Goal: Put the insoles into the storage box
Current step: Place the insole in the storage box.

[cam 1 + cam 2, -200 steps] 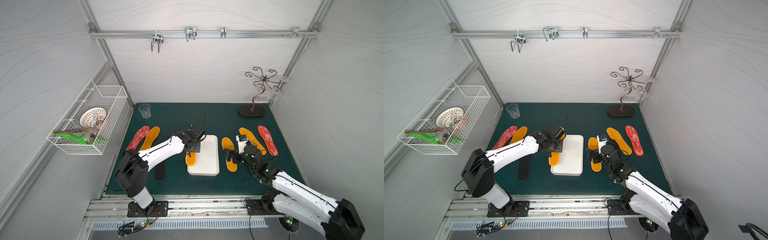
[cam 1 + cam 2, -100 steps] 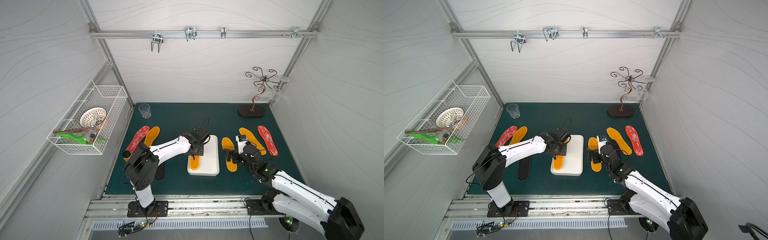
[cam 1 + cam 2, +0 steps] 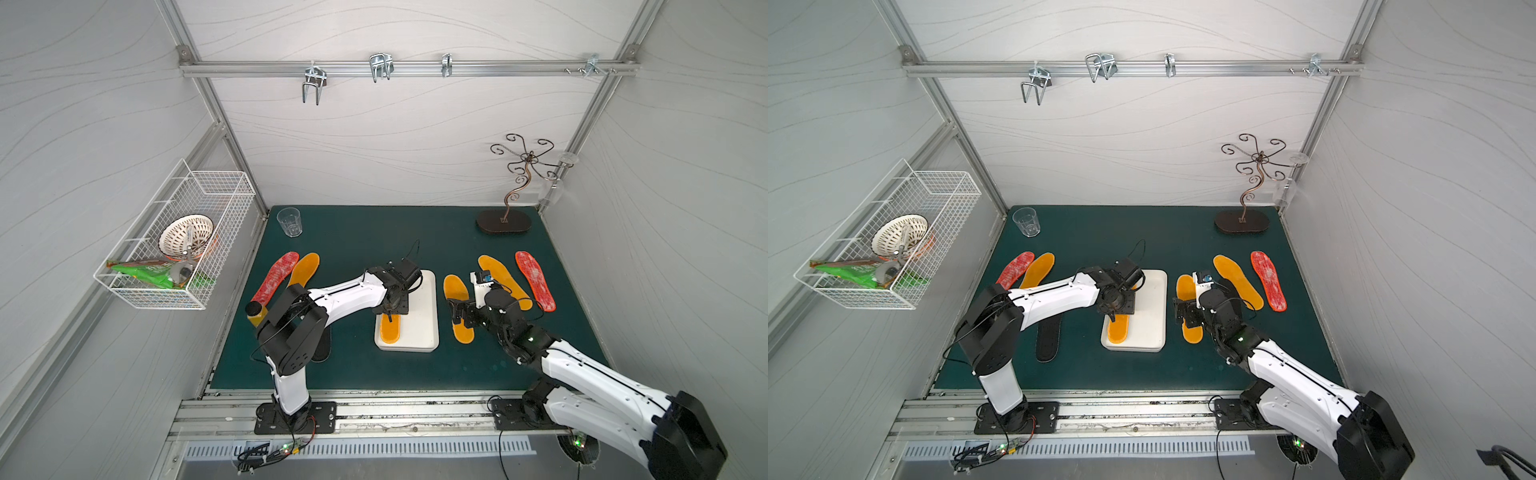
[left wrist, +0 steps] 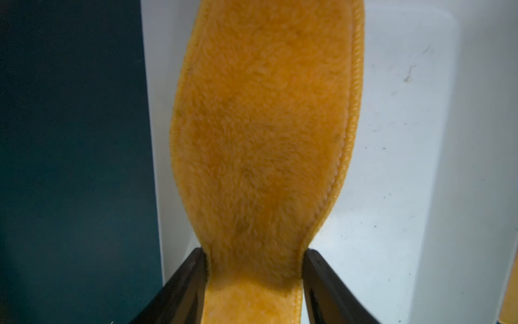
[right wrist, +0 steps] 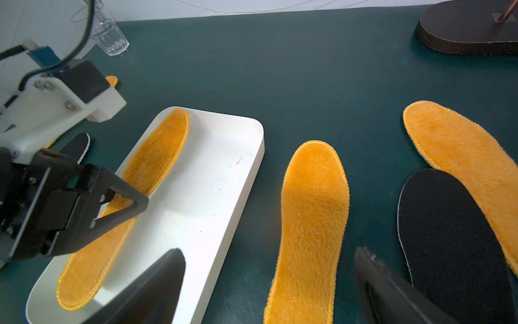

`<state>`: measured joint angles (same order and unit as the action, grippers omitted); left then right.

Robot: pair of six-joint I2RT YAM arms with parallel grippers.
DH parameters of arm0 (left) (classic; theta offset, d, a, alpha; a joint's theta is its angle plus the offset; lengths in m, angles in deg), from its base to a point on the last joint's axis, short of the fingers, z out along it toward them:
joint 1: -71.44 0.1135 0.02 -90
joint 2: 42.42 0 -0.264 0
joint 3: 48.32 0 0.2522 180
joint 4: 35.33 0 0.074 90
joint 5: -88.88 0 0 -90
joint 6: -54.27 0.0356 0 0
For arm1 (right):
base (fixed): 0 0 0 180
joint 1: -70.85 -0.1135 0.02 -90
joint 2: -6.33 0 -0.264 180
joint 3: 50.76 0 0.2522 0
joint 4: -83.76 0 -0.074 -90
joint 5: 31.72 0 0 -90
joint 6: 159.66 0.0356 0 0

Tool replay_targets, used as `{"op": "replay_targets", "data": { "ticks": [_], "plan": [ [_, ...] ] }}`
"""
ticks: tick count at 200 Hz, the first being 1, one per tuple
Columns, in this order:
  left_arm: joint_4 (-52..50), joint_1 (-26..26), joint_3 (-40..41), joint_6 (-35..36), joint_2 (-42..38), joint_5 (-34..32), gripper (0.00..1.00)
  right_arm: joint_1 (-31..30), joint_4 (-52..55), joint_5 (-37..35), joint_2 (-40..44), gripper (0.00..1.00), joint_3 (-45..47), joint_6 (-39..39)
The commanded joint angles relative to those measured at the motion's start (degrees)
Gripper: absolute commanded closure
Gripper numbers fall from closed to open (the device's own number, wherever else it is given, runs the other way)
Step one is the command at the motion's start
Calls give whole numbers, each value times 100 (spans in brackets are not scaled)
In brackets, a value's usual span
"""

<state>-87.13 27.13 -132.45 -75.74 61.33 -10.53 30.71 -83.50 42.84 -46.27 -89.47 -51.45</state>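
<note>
You are at the placing step for the first insole. Your left gripper (image 4: 253,254) is clamped across the narrow waist of an orange insole (image 4: 260,126), pinching its edges inward so the fleece bunches between the jaws. That insole lies lengthwise inside the storage box (image 5: 196,196), close along one long wall, and the rest of the floor is bare. I judge the next move to be a release: open the jaws, let the waist spring flat, then lift straight up so the pile does not drag the insole over the rim. Your right gripper (image 5: 269,254) is empty with its jaws spread wide, and it hangs over the counter (image 3: 374,232) just above the second orange insole (image 5: 311,210), which lies beside the box. A black insole (image 5: 448,238) next to it overlaps a third orange insole (image 5: 462,157), so take the free orange one first. A red insole (image 3: 535,280) sits further out on that side. On the left side a red one (image 3: 276,276), an orange one (image 3: 305,268) and a black one (image 3: 1047,336) wait on the counter, so seven are not yet boxed.
</note>
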Motion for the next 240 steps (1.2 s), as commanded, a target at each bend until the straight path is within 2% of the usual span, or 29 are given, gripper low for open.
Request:
{"op": "replay_targets", "data": {
  "ticks": [1,65,97,130,142,168,186,201,209,222,232,240],
  "plan": [
    [-32,-33,-147,-91,119,-134,41,18,62,-23,-9,1,-36,50],
    [-221,-68,-159,-174,-88,-366,32,86,230,32,-372,1,-242,203],
    [-309,-71,-106,-170,-519,-502,30,679,744,888,-640,1,-615,487],
    [-270,-2,68,11,-1039,-708,30,958,1289,1194,-883,3,-962,644],
    [-105,224,325,123,-1260,-558,31,1041,1659,1231,-1016,6,-1179,681],
    [549,949,1088,418,-1737,206,35,1329,2565,1300,-1263,10,-1644,796],
    [736,1208,1464,554,-1997,301,40,1552,2816,1455,-1313,12,-1759,740],
    [1031,1432,1814,543,-2149,730,43,1722,2851,1673,-1385,14,-1774,706],
    [1185,1531,1984,513,-2182,987,45,1882,2821,1905,-1466,18,-1767,701],
    [1273,1549,2141,520,-2179,1073,51,2221,2666,2565,-1671,33,-1727,705],
    [1305,1549,2244,504,-2149,1117,52,2412,2545,2969,-1872,44,-1707,754],
    [1354,1541,2341,488,-2110,1196,52,2503,2445,3196,-2022,49,-1698,792]
  ]
}}
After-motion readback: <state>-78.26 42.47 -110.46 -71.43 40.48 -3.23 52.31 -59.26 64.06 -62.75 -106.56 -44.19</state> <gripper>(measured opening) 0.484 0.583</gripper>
